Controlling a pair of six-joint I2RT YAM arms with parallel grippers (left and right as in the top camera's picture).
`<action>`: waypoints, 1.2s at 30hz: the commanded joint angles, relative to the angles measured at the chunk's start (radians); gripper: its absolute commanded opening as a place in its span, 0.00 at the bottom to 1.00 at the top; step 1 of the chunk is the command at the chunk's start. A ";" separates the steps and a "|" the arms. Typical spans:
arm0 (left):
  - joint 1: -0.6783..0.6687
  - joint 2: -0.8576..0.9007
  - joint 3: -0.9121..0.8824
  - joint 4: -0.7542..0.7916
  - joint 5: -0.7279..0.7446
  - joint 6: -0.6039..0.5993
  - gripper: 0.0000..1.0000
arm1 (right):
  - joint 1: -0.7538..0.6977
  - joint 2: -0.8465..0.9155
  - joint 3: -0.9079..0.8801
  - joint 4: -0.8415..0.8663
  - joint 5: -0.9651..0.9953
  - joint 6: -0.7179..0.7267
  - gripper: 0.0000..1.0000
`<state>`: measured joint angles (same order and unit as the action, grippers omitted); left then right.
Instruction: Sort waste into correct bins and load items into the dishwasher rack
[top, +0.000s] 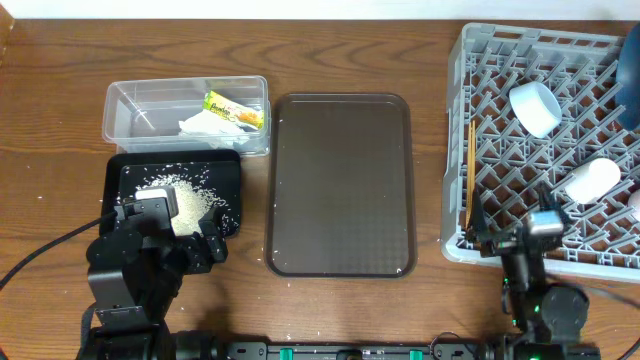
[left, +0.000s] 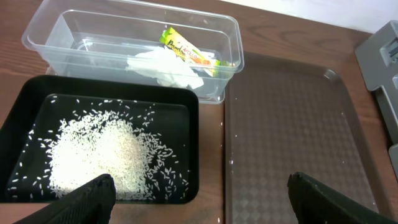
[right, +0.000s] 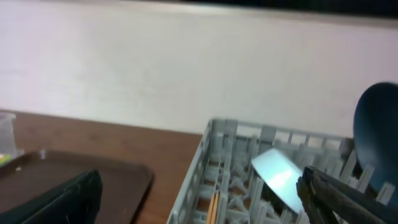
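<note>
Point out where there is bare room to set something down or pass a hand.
The brown serving tray is nearly bare. The table is free between it and the dishwasher rack, and left of the clear tub and black tray. Crowded: the rack's right half, the tub, and the black tray's rice.

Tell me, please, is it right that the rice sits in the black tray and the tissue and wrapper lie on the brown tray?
Not quite: the tissue and wrapper lie in the clear tub, not on the brown tray, as the left wrist view shows. The rice does sit in the black tray.
</note>
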<state>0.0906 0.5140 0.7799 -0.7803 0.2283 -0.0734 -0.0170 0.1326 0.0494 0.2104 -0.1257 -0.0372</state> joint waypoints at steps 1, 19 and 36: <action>0.004 -0.006 0.003 0.003 -0.013 0.013 0.91 | 0.021 -0.077 -0.045 0.010 0.050 -0.005 0.99; 0.004 -0.006 0.003 0.003 -0.013 0.013 0.92 | 0.020 -0.119 -0.044 -0.275 0.023 0.003 0.99; 0.004 -0.006 0.003 0.003 -0.013 0.013 0.91 | 0.020 -0.119 -0.044 -0.275 0.023 0.003 0.99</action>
<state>0.0906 0.5140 0.7799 -0.7803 0.2283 -0.0734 -0.0071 0.0177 0.0071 -0.0624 -0.0978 -0.0368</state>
